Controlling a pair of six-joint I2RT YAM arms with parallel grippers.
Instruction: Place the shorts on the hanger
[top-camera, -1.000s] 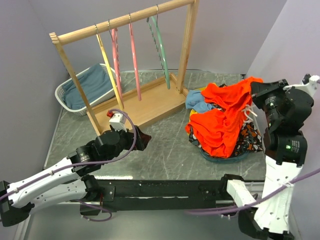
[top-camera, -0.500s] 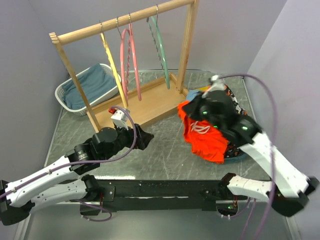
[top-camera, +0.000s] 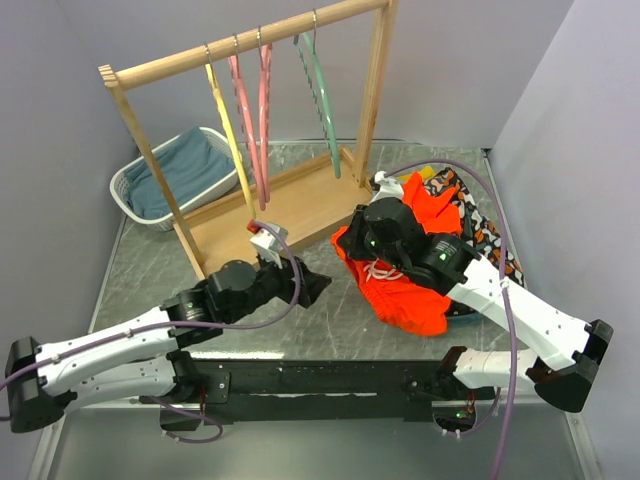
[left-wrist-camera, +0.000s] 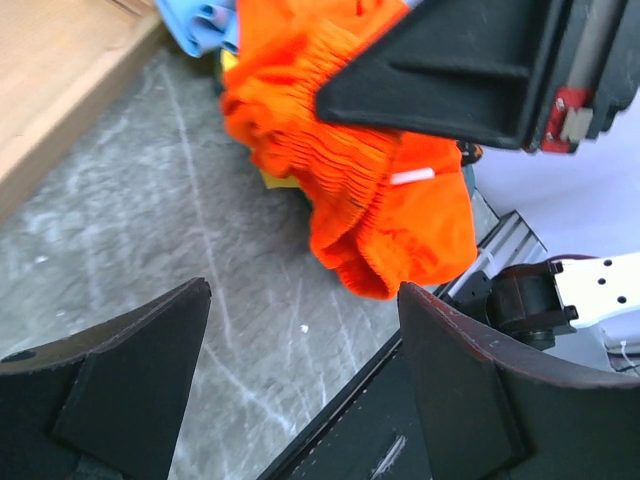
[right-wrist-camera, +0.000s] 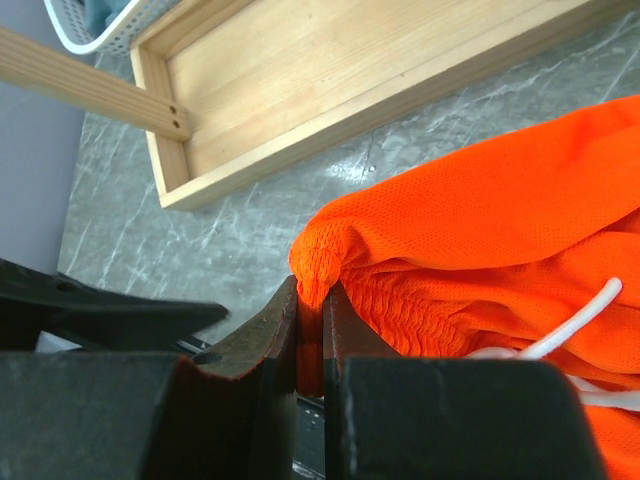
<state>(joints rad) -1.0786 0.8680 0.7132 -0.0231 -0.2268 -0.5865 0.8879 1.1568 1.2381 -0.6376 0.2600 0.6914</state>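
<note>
The orange-red shorts (top-camera: 408, 292) with a white drawstring (top-camera: 380, 270) hang from my right gripper (top-camera: 347, 243), which is shut on a fold of the waistband (right-wrist-camera: 312, 285), held well above the table. The shorts trail back over the clothes pile. My left gripper (top-camera: 318, 287) is open and empty, just left of the shorts. In the left wrist view the shorts (left-wrist-camera: 345, 175) bunch ahead of my spread fingers (left-wrist-camera: 130, 350), under the right gripper. The mint-green hanger (top-camera: 322, 95) hangs at the right end of the rack rail.
The wooden rack (top-camera: 290, 205) stands at the back with two pink hangers (top-camera: 262, 110) and a yellow hanger (top-camera: 225, 115). A white basket (top-camera: 128, 205) holds blue cloth. A patterned garment (top-camera: 480, 235) lies at the right under the shorts.
My right arm has swung down and to the left, pulling the shorts off the pile toward the table's middle. My left gripper has moved right toward them. The hangers have swung.
</note>
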